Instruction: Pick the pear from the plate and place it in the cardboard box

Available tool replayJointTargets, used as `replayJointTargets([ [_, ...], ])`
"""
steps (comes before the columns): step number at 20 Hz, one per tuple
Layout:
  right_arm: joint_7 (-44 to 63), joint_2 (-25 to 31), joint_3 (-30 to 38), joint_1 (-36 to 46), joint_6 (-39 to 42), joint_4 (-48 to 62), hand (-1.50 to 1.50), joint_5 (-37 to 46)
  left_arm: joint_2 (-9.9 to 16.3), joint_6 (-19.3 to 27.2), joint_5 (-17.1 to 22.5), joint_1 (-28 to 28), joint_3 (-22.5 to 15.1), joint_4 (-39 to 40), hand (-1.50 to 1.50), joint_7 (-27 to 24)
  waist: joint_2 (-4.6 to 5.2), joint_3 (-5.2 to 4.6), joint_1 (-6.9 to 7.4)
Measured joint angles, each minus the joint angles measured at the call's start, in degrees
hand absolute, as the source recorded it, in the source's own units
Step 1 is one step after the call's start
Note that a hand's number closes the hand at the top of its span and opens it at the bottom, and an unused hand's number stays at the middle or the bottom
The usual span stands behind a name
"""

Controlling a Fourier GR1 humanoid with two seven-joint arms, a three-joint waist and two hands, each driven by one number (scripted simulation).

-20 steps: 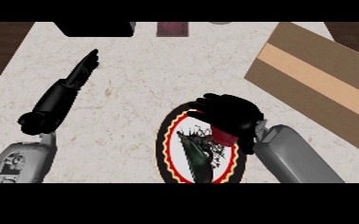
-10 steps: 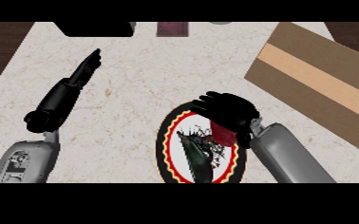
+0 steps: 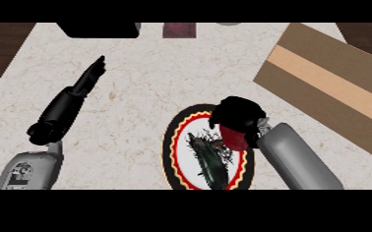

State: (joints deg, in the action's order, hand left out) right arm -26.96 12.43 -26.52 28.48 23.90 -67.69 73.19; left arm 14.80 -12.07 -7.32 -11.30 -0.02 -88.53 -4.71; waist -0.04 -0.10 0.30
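Where the fingers curl: a dark red pear [image 3: 234, 136] is gripped by the right hand [image 3: 238, 114] over the upper right part of the plate [image 3: 176, 142].
Pear: one is seen, partly hidden by the fingers; whether it is touching the plate cannot be told.
Plate: one, round, with a black rim, red and yellow rings and a dark leafy figure at its white centre.
Cardboard box [image 3: 320, 81]: one, brown with a paler band, set at the upper right, well apart from the pear.
Left hand [image 3: 91, 73]: held straight-fingered at the left, nothing held.
Counter [image 3: 152, 78]: pale speckled stone; dark wood is seen at both upper corners.
Far edge: a black block [image 3: 98, 29], a maroon item [image 3: 179, 30] and a grey item [image 3: 228, 23] are lined up.
Change: the fingers of the right hand, spread over the pear a second ago, are now curled in.
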Motion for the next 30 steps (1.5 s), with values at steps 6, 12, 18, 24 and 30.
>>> replayJointTargets([
  [6,-4.66,-1.66,1.2,0.75,-7.74,2.73,1.5,1.05,-0.12,-0.71,0.05,-1.01,0.94,0.16,0.0,0.48,-0.15,-0.16,-0.15],
  [12,-4.82,-3.98,2.8,-1.41,-12.59,0.82,1.5,1.56,-0.61,-1.08,-0.16,-1.65,1.34,-0.28,0.0,1.61,-0.1,-0.05,-0.3],
  [18,7.55,-9.55,7.93,-4.34,-11.69,-3.61,1.5,-1.31,-0.5,-1.32,-0.04,-1.07,1.83,-0.67,0.0,1.64,-0.14,0.02,-0.63],
  [24,13.47,-10.19,8.05,-8.0,-10.49,-18.5,1.5,-0.7,-0.89,-1.34,-0.59,-0.97,1.89,0.13,0.0,1.24,-0.23,0.07,-0.9],
  [30,19.99,-10.54,12.29,-8.71,-4.9,-34.12,1.5,-2.98,-0.56,-1.61,-0.56,-0.11,2.6,-0.56,0.0,0.97,-0.27,0.08,-1.0],
])
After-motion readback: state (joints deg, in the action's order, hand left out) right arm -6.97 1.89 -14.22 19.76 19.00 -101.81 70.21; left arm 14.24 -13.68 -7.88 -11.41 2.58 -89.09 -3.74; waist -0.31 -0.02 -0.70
